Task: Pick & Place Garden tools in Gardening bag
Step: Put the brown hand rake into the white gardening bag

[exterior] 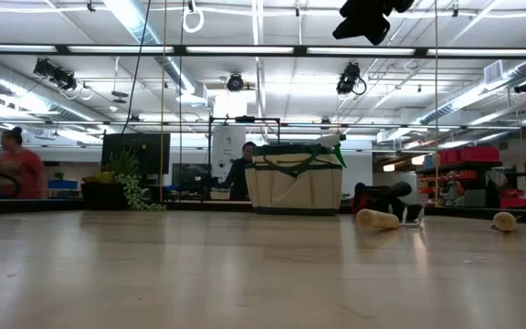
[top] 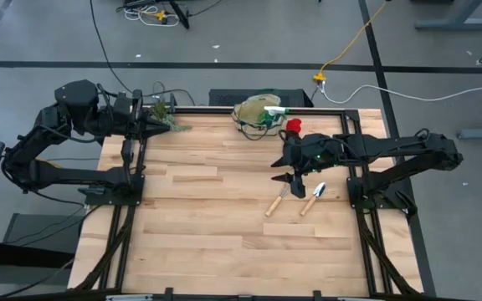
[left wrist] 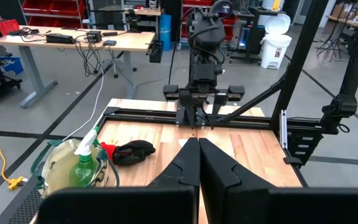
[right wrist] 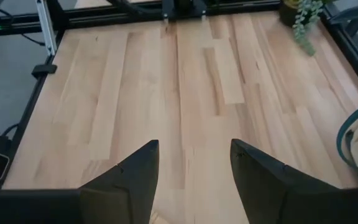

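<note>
A: Where does everything sit on the table?
B: The gardening bag stands at the far edge, spray bottle inside, glove beside it.
A: And the hands?
B: The right hand hovers open and empty above the hand rake and trowel, probably lining up a pick. The left hand waits shut, holding nothing.

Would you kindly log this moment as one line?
left tool shut, parked by plant | right tool open, empty, above rake and trowel | green bottle in bag | glove beside bag
</note>
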You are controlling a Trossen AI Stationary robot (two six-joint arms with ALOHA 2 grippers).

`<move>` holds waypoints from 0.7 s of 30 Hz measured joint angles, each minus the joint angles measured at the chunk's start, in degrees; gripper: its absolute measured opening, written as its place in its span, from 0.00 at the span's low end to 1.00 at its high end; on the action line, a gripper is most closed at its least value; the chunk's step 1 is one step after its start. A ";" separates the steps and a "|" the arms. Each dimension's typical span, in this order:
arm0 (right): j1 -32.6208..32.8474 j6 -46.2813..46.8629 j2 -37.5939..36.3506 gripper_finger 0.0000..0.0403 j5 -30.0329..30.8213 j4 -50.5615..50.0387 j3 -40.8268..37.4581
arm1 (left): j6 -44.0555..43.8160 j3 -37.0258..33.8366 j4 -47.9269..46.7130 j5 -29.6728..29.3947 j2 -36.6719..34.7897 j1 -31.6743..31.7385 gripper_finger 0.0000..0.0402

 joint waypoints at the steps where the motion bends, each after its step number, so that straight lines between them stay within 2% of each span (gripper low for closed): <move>1: 0.09 0.00 0.00 0.49 0.02 0.07 -0.04 | -0.02 0.00 0.00 0.00 0.00 0.00 0.01; 9: 0.19 -0.83 0.00 0.49 0.10 -2.56 -0.04 | 0.28 0.00 0.00 -0.02 0.00 0.00 0.01; 21: 0.17 -11.77 0.04 0.49 -1.20 -13.60 -0.08 | 0.50 0.00 0.00 -0.02 0.00 0.00 0.01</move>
